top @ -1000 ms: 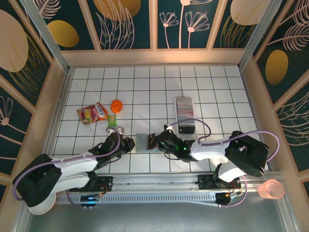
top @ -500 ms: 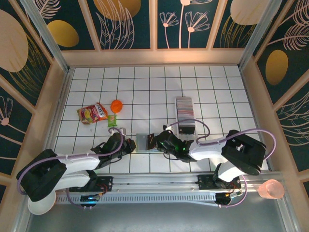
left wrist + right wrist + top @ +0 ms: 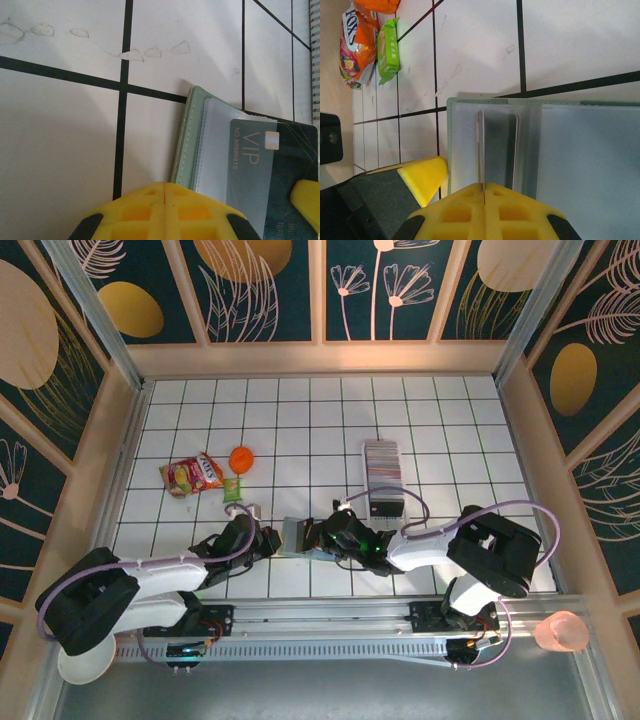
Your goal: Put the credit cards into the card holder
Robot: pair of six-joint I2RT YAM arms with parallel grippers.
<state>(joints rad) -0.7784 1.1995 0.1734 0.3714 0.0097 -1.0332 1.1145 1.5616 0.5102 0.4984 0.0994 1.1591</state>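
Right wrist footage showed the small sage-green folding card holder (image 3: 451, 150) lying open on the white tiled table (image 3: 570, 45), between the two arms. One thin grey credit card (image 3: 497, 145) was pinched in the fully closed right gripper (image 3: 484, 197), its edge already inside a clear inner pocket. The left gripper (image 3: 162, 207), closed on nothing, sat at the holder's edge. The likely risk was that the card's corner would catch inside the pocket and shove the light holder away, unless the left fingers pinned it.
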